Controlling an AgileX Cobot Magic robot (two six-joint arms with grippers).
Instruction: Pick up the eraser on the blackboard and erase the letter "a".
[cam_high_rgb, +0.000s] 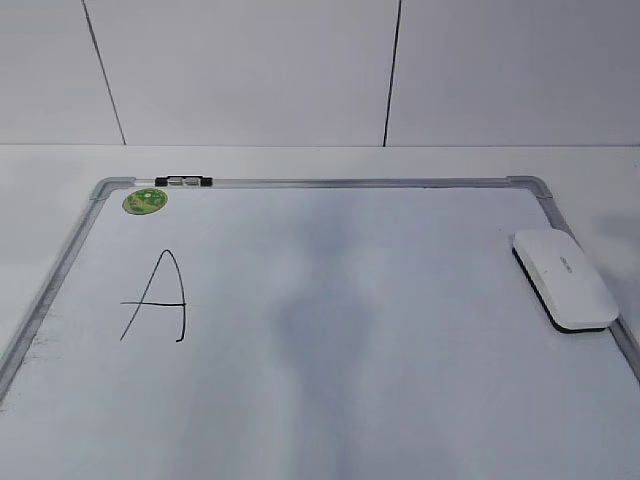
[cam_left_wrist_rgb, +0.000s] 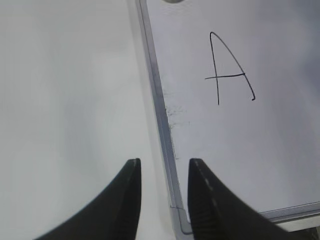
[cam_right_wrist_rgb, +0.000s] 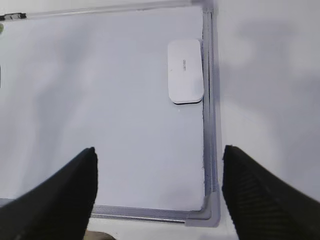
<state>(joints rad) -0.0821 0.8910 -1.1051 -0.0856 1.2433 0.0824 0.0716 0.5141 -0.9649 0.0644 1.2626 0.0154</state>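
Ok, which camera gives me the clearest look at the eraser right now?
The exterior view: the eraser is large, showing its white top and black base at the blackboard's right edge. The right wrist view shows it larger, but from above. The left wrist view misses it.

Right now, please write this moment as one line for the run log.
eraser: untouched, right edge of blackboard | letter: not erased | left gripper: open, empty | right gripper: open, empty

blackboard (cam_high_rgb: 330, 400): hand-drawn capital "a" (cam_high_rgb: 158, 296) | eraser (cam_high_rgb: 565, 278): lettering unreadable
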